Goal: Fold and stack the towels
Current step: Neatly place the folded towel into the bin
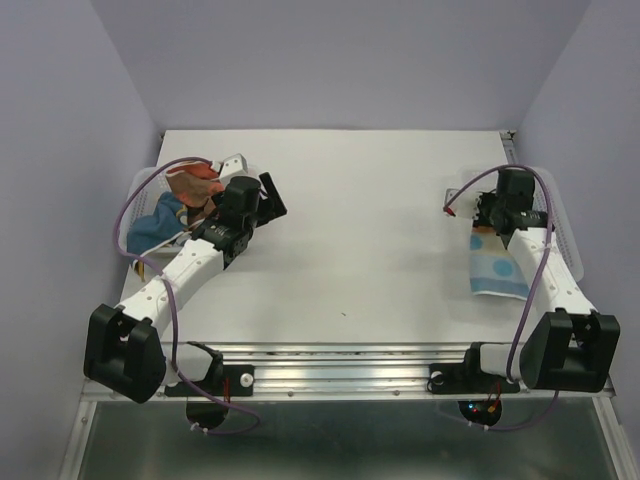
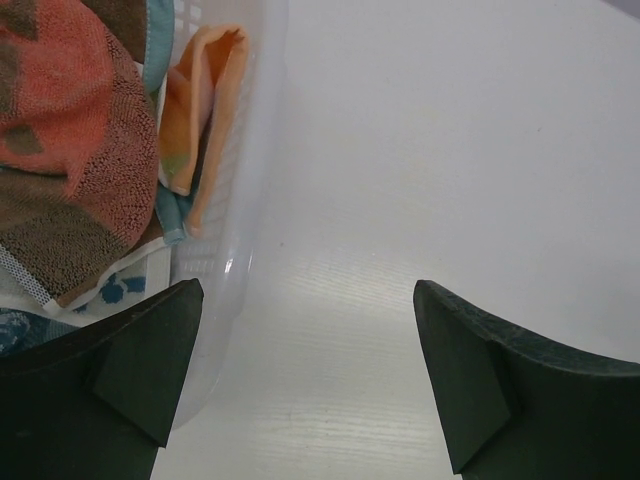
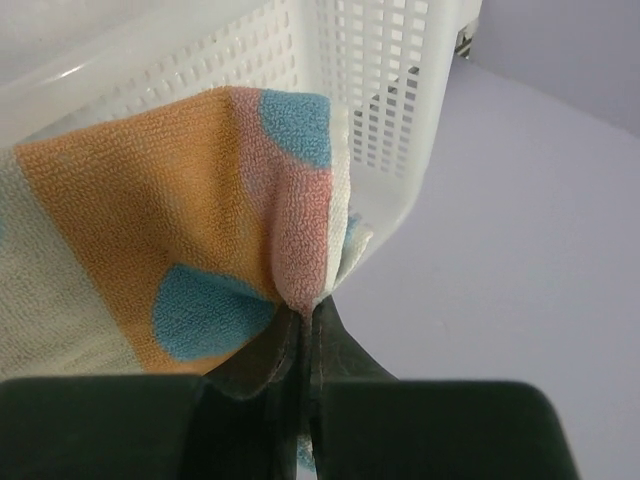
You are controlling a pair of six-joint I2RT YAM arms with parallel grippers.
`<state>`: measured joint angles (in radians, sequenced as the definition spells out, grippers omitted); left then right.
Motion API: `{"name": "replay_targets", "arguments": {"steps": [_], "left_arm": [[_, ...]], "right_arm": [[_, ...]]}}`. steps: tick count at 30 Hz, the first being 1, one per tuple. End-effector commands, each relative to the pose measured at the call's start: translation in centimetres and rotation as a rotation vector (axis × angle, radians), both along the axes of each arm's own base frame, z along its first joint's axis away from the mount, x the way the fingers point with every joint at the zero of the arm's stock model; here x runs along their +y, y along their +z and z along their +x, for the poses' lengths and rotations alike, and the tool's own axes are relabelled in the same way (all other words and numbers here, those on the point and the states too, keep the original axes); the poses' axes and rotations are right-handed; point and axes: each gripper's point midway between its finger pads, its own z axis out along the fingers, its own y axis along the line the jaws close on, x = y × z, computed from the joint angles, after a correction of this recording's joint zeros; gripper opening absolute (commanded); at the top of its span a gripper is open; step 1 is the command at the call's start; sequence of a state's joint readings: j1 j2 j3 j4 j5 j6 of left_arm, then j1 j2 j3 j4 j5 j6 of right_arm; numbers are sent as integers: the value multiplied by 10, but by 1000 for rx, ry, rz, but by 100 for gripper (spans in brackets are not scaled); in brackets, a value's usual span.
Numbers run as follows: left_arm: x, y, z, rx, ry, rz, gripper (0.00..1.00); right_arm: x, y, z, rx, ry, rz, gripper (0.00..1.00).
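From above, the left gripper [image 1: 268,203] hangs over the white desk [image 1: 370,220], just right of a white perforated plastic basket [image 1: 145,185] heaped with towels. Its fingers are spread as wide as they go and hold nothing. Its wrist camera adds what the overhead view cannot. To the left of the fingers, inside the basket's translucent wall, lie a coarse brown-and-red terry towel [image 2: 60,130] and a folded peach-orange towel [image 2: 205,110] standing on edge against the wall. Nearer the left finger is a corner of a white towel with blue pattern [image 2: 120,290]. Bare desk fills the gap between the fingers and everything to their right. The overhead view shows a blue towel [image 1: 150,225] in the heap, to the gripper's left and nearer the arm's base. The right gripper [image 3: 303,322] is closed tight on a pinched fold of an orange towel with blue circles [image 3: 170,220]. Its wrist view shows the cloth bunched up from the jaw tips, with a second white perforated basket [image 3: 380,80] just beyond. From above, this towel trails from the gripper back toward the arm's base, over that basket; I cannot tell whether it rests on the desk.
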<state>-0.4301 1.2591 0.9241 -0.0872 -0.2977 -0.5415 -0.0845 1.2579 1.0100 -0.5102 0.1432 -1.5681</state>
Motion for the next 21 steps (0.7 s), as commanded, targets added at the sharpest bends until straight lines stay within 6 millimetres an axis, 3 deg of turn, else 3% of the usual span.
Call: {"name": "replay_targets", "arguments": {"steps": [1, 9, 21], "left_arm": [[9, 6, 3, -34, 30, 20, 99], [13, 3, 4, -28, 41, 29, 99], [18, -1, 6, -18, 65, 45, 99]], "right_arm": [[8, 14, 28, -101, 147, -67, 1], [4, -15, 33, -90, 163, -40, 1], [0, -37, 55, -122, 187, 6, 1]]}}
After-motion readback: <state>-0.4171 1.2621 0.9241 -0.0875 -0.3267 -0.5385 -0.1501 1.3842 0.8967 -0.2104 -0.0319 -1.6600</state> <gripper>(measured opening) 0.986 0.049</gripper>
